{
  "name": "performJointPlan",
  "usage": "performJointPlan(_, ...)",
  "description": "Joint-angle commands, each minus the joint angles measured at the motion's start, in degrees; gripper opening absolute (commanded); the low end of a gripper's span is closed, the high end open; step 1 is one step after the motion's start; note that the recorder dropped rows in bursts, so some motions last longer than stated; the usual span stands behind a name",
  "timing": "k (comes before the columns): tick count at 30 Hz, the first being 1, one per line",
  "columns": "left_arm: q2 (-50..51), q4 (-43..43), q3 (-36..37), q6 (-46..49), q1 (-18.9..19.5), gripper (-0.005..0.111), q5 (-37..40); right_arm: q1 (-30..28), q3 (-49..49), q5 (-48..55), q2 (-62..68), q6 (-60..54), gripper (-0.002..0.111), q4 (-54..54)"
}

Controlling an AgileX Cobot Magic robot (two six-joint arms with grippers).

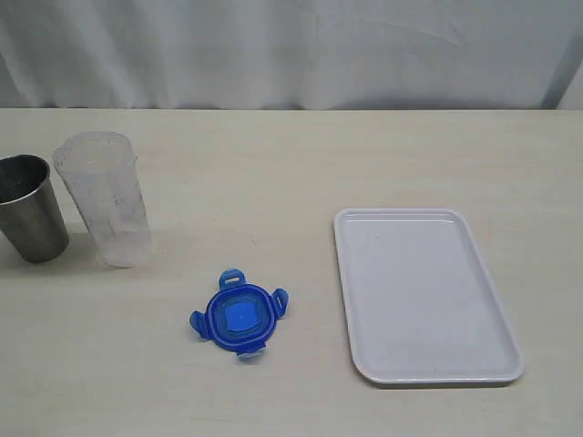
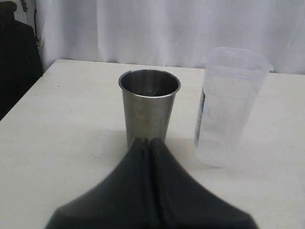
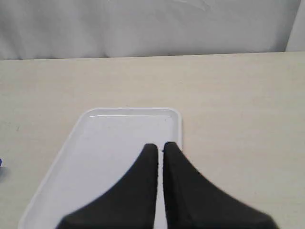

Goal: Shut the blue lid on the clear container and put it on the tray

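Note:
The blue lid (image 1: 239,312) lies flat on the table, flaps spread, left of the tray (image 1: 424,291). At the far left the clear container (image 1: 105,196) stands upright and uncovered. Neither gripper shows in the exterior view. In the left wrist view my left gripper (image 2: 150,140) is shut and empty, high over the table, with the clear container (image 2: 228,105) standing ahead and off to one side. My right gripper (image 3: 159,145) is shut with only a hairline gap and holds nothing. It hovers over the tray (image 3: 109,143) near one long rim.
A shiny steel cup (image 1: 30,208) stands just left of the clear container, close beside it. In the left wrist view the steel cup (image 2: 148,107) is straight ahead of the fingertips. A white curtain closes the back of the table.

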Motion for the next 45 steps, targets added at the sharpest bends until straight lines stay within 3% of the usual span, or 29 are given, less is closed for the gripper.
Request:
performJointPlan(1,-0.1,-0.1,0.1,0.0,0.1,0.000,-0.3,-0.3,0.2,-0.2,0.0,0.1,0.005,0.0)
performJointPlan(8,-0.1,3.6,0.1,0.0,0.1,0.000,-1.8,-0.3,0.2,-0.2,0.0,0.1,0.005,0.0)
performJointPlan(21,-0.1,3.8,0.1,0.0,0.1,0.000,-26.6,-0.3,0.2,-0.2,0.0,0.1,0.005,0.0)
performJointPlan(27,-0.1,3.8,0.1,-0.5,0.1,0.000,-33.0,-0.3,0.2,-0.2,0.0,0.1,0.005,0.0)
performJointPlan(31,-0.1,3.8,0.1,-7.7,0.1,0.000,-42.6,-0.3,0.2,-0.2,0.0,0.1,0.005,0.0)
performJointPlan(36,-0.1,3.8,0.1,-7.9,0.1,0.002,-49.8,-0.3,0.2,-0.2,0.0,0.1,0.005,0.0)
performJointPlan(39,1.1,3.8,0.1,-7.8,0.1,0.017,-50.7,-0.3,0.2,-0.2,0.0,0.1,0.005,0.0)
performJointPlan(41,3.3,3.8,0.1,-7.8,0.1,0.035,-52.4,-0.3,0.2,-0.2,0.0,0.1,0.005,0.0)
performJointPlan(42,5.0,3.8,0.1,-7.8,0.1,0.050,-53.8,-0.3,0.2,-0.2,0.0,0.1,0.005,0.0)
performJointPlan(45,10.1,3.8,0.1,-6.9,0.1,0.082,-56.8,-0.3,0.2,-0.2,0.0,0.1,0.005,0.0)
